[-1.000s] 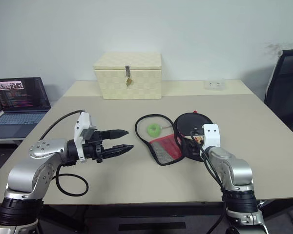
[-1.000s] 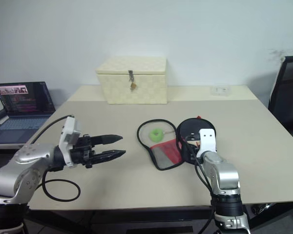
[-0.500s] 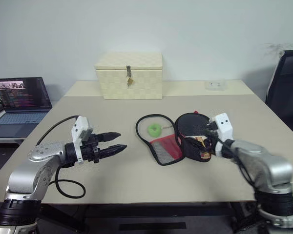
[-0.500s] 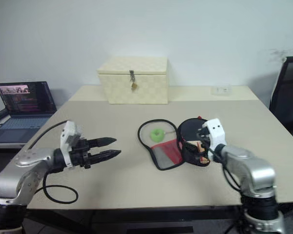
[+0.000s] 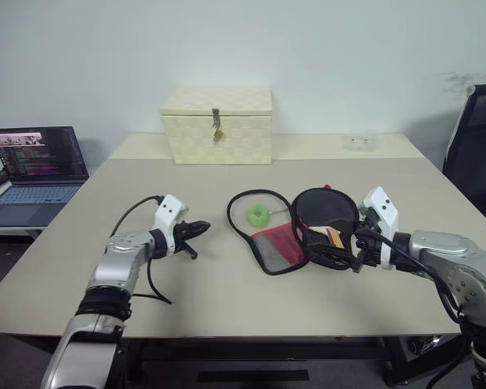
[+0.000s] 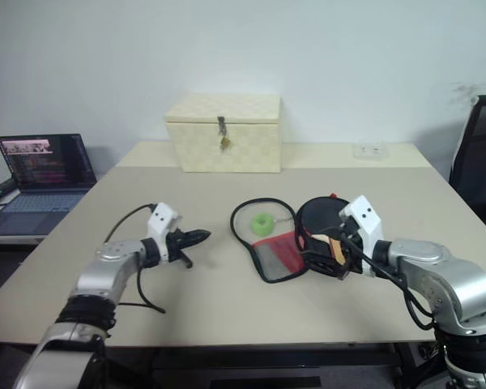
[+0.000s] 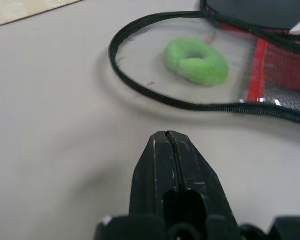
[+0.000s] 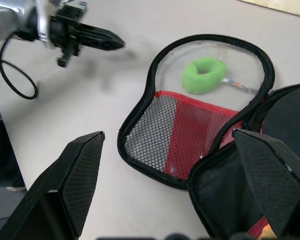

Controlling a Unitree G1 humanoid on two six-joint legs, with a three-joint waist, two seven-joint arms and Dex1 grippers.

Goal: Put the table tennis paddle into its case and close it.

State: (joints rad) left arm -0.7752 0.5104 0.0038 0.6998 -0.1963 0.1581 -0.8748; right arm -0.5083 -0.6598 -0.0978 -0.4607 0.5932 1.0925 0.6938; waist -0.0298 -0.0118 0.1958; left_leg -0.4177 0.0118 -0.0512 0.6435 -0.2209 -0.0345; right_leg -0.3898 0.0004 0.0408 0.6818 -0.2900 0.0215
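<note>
Right gripper [image 8: 170, 190] wide, paddle [image 5: 328, 231] half-hidden in case [image 8: 190, 145].

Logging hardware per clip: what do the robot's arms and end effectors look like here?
Both arms are silver-grey metal with black joints. Each wrist bears a white camera block, and a loose black cable loops along each arm. The left end effector and right end effector each have two black tapered fingers.

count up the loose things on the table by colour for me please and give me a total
Black: 2 (soft black fabric zip case with red mesh panel; round black-faced table tennis paddle lying in it)
Green: 1 (small green ring-shaped object)
Cream: 1 (cream woven latched box)
Clear: 1 (small plastic box)
Total: 5
</note>
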